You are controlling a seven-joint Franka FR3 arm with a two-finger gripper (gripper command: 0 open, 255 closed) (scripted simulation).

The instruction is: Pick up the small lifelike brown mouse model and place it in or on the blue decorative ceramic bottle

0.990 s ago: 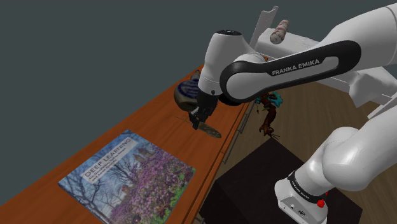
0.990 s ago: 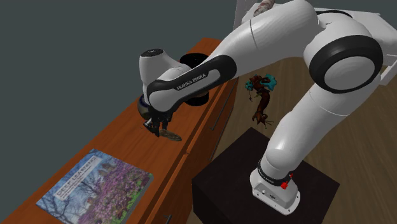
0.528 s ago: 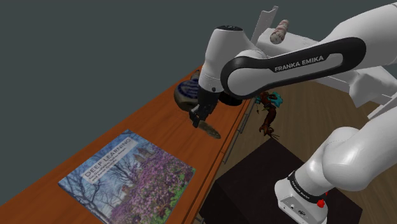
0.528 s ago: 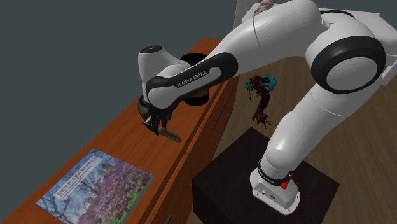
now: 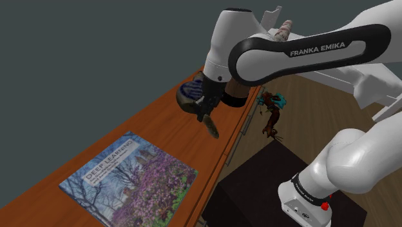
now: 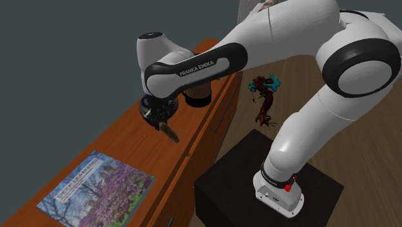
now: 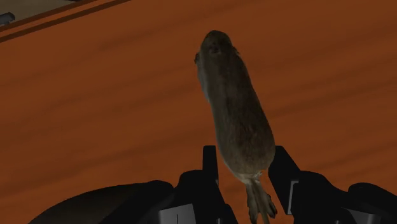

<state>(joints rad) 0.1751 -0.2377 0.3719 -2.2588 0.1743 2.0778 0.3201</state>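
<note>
My gripper [image 5: 205, 116] is shut on the rear end of a small brown mouse model [image 5: 212, 128], which hangs nose-down just above the wooden top [image 5: 148, 129]. The wrist view has the mouse [image 7: 234, 111] stretching away from the gripper [image 7: 247, 173], both black fingers [image 7: 284, 167] pressed against its hindquarters and its hind feet trailing between them. In the second exterior view the mouse [image 6: 171, 134] dangles below the gripper [image 6: 158, 123]. The blue-and-white patterned bottle [image 5: 189, 94] lies right behind the gripper, partly hidden by the wrist.
A book with a blossoming-tree cover [image 5: 130, 178] lies on the wooden top towards the shoulder view's lower left. A red and teal branching ornament [image 5: 271, 115] stands beyond the top's edge. The black stand [image 5: 258, 187] sits at lower right, with white furniture [image 5: 335, 80] behind.
The gripper has risen with the mouse clasped in it. The mouse, lying flat on the wood before, now tilts nose-down off the surface, and the wrist sits higher.
</note>
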